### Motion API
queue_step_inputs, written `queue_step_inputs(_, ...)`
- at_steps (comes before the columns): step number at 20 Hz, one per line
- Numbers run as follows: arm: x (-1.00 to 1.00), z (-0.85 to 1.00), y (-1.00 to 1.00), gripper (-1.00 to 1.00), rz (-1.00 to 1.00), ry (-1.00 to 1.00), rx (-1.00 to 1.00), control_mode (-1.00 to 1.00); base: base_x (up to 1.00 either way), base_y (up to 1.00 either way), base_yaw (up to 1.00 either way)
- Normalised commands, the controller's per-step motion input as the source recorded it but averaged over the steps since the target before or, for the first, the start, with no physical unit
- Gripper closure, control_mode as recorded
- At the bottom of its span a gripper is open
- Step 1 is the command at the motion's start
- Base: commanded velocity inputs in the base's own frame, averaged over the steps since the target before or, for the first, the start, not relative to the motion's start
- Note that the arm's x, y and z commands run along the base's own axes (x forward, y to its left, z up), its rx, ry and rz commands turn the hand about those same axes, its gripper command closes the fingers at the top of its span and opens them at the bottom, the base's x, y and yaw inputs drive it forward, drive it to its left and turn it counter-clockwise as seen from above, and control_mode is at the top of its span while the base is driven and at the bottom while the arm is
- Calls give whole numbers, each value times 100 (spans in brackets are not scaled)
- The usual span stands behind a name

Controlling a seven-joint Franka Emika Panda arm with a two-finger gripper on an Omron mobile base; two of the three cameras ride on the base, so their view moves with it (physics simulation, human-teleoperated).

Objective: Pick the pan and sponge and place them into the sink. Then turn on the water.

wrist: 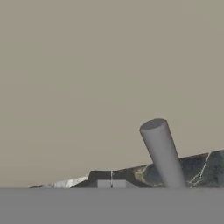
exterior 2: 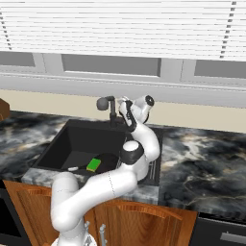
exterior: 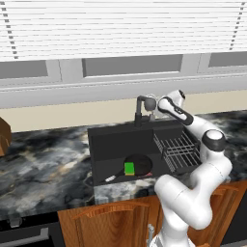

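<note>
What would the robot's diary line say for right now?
pan: in sink | sponge: on pan | pincer: shut, up by faucet | water: none seen

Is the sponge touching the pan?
Touching: the left base view shows the sponge lying on the pan inside the sink.

Flat, even rendered light, bright overall, no visible lamp. White blinds (exterior: 120, 29) across the top of both base views nearly blown out. Sink (exterior: 111, 144) interior darkest, soft shading, no hard cast shadows. Marble counter (exterior: 43, 164) low-res and smeary. Hand view soft, grey cylinder (wrist: 162, 153) blurry-edged against plain beige wall (wrist: 87, 78). No edge distortion.
</note>
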Motion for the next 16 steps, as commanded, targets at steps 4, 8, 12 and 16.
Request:
queue_step_inputs(4,24,-50,-38,100,-6,7,0,-100,0,0,0)
queue_step_inputs(8,8,-57,-32,100,-8,2,-4,-100,0,0,0)
queue_step_inputs(12,0,-52,-42,100,-9,0,-2,-100,0,0,0)
queue_step_inputs(16,0,-47,-43,100,-10,3,-1,-100,0,0,0)
